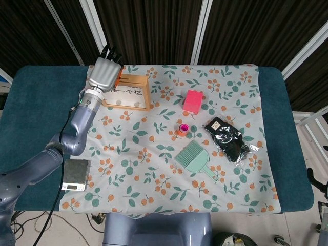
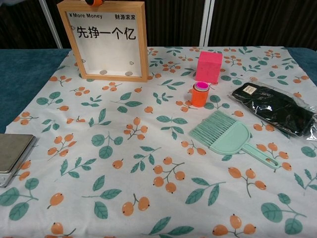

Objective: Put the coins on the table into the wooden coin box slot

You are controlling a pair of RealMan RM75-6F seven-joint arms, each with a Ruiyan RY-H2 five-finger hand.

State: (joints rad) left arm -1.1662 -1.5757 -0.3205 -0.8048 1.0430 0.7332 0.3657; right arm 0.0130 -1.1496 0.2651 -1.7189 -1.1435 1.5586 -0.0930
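The wooden coin box [image 2: 110,40] stands upright at the cloth's 11 o'clock corner, a flat square frame with a clear front pane and two coins [image 2: 103,72] lying on its floor. The left hand [image 1: 103,74], smooth grey metal, hovers over its top left edge, dark fingertips [image 1: 109,51] pointing to 12 o'clock; whether they pinch anything cannot be told

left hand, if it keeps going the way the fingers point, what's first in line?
Nothing on the table, likely. The left hand sits over the wooden coin box's top left corner, fingers pointing beyond the far table edge toward the dark curtain; height unclear.
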